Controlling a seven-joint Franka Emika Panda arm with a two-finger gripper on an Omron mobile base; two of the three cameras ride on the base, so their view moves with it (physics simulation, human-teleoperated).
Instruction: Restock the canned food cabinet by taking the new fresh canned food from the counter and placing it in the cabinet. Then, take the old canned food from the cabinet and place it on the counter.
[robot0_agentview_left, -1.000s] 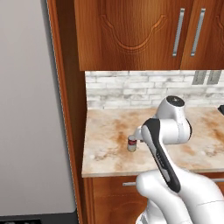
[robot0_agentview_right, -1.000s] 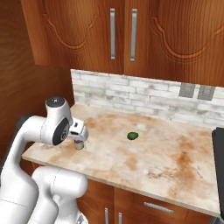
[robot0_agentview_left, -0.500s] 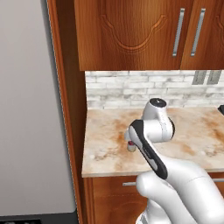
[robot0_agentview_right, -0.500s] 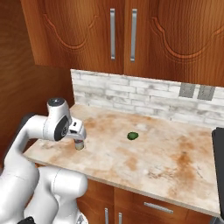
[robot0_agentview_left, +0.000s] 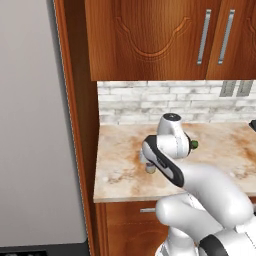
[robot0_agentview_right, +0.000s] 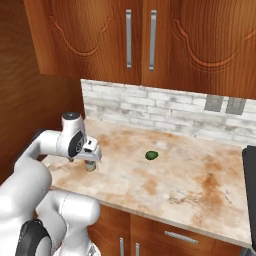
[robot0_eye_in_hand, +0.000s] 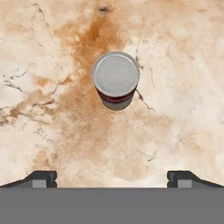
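While the gripper (robot0_eye_in_hand: 112, 179) hangs above the counter (robot0_eye_in_hand: 175, 65) with its jaws spread fully apart and nothing between them, the fresh can (robot0_eye_in_hand: 115, 79) stands upright on the stone below, not yet touched.

Risk, judged from this pose: in the hand view the can sits ahead of the line between the fingertips (robot0_eye_in_hand: 42, 178), not centred in the gap. A straight descent from here would probably close on air beside the can, or bring one finger down on its grey lid and tip it. A tipped can would roll; the counter's front edge is near the can in the left base view, so a drop to the floor is plausible.

Position relative to the can: gripper above and slightly off to one side, apart from it. In the right base view the can (robot0_agentview_right: 90, 166) is just under the hand (robot0_agentview_right: 89, 152), near the counter's left end. The small green object (robot0_agentview_right: 151, 155) lies well apart from the can, toward the backsplash (robot0_agentview_right: 165, 110).
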